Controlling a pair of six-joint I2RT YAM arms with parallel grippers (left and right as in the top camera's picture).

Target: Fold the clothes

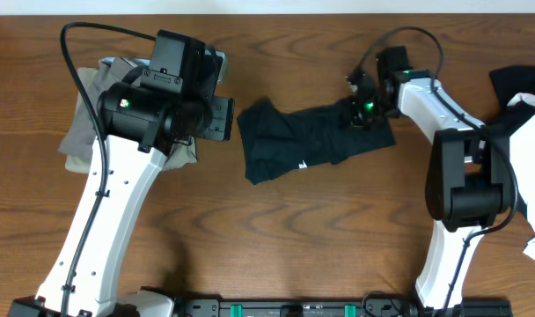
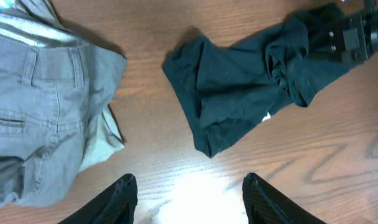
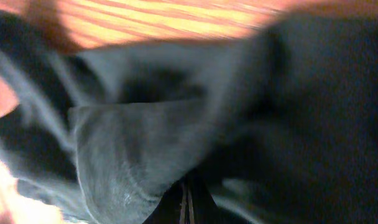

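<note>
- The dark garment (image 1: 313, 139) lies crumpled mid-frame in the overhead view on the worktop (image 1: 276, 238). Its right end is bunched, so it likely needs spreading flat before any fold.
- The right end effector (image 1: 366, 104) is down on that bunched end, upper right of centre. A grip there would let the arm draw the cloth out straight.
- In the blurred right wrist view its fingers (image 3: 179, 210) look closed to a thin slit amid dark fabric, seemingly pinching the garment.
- The left end effector (image 2: 189, 190) is partly open and holds nothing. It hangs over bare wood near the garment's left end, probably placed to take the opposite end.
- Grey trousers (image 1: 83, 132) lie at the left, partly under the left arm. More clothes (image 1: 523, 84) sit at the right edge.
</note>
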